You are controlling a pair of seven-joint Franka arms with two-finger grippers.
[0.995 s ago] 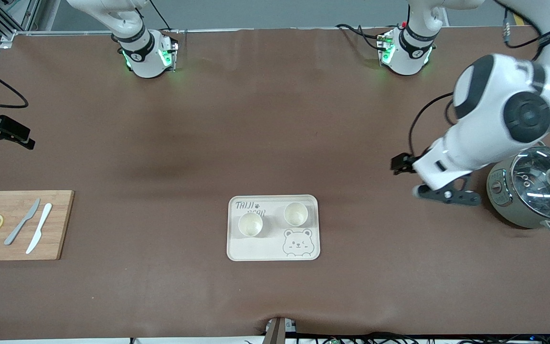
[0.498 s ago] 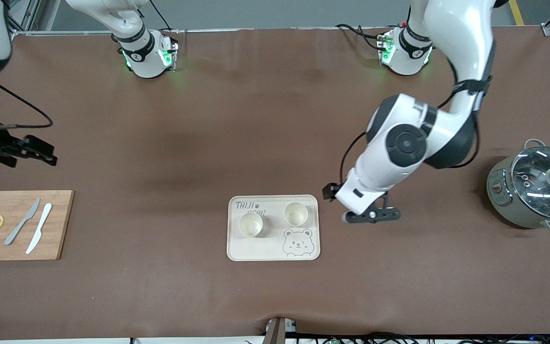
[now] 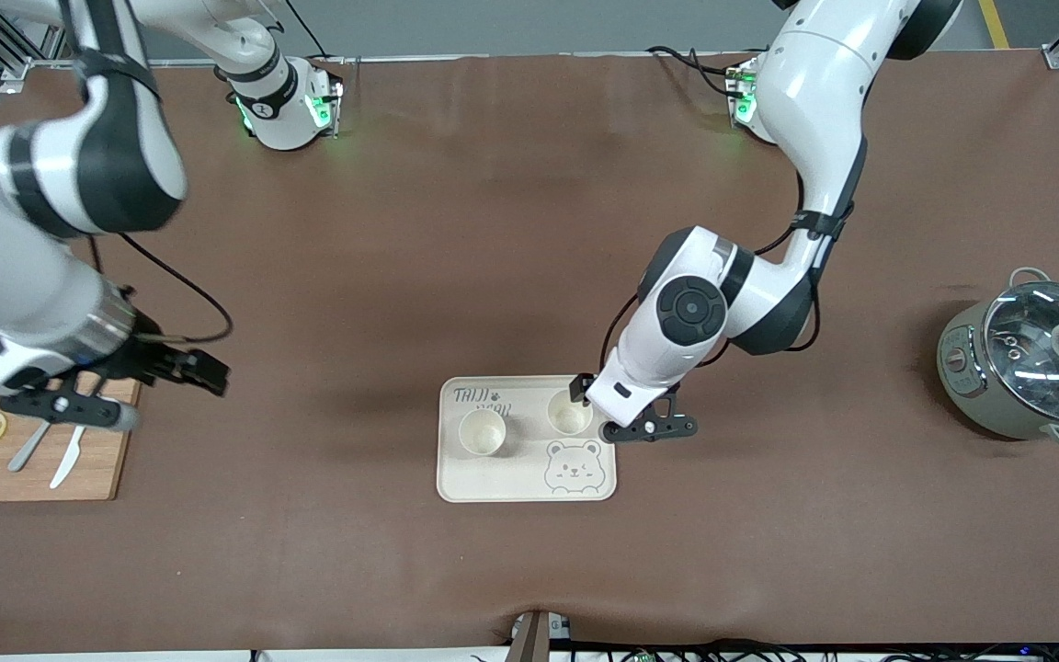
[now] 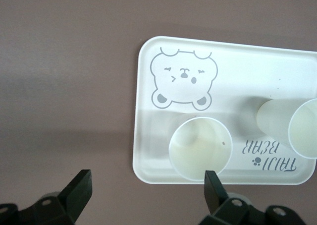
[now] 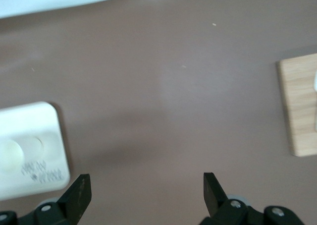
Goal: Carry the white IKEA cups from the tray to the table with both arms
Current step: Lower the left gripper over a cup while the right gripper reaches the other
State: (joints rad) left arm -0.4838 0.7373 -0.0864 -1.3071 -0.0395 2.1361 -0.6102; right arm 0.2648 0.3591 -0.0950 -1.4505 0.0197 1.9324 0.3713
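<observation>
Both small cream-white handleless cups (image 3: pixel 482 431) (image 3: pixel 570 412) sit on the cream bear-printed rectangular tray (image 3: pixel 527 485), none moved; left gripper (image 3: pixel 647 428) beside the tray's edge and right gripper (image 3: pixel 70 408) over the wooden board (image 3: pixel 93 464) gape empty.

The wide counter (image 3: pixel 493 230) wears a matt brown cloth, faintly rippled. The cream rectangular tray (image 3: pixel 526 478) looks like smooth, satin plastic, as do the two small cream-white round cups (image 3: pixel 482 432) on it. The pale cutting board (image 3: pixel 97 469) shows wood grain. The grey-green pot (image 3: pixel 1026 368) carries a glossy glass lid with metal trim
</observation>
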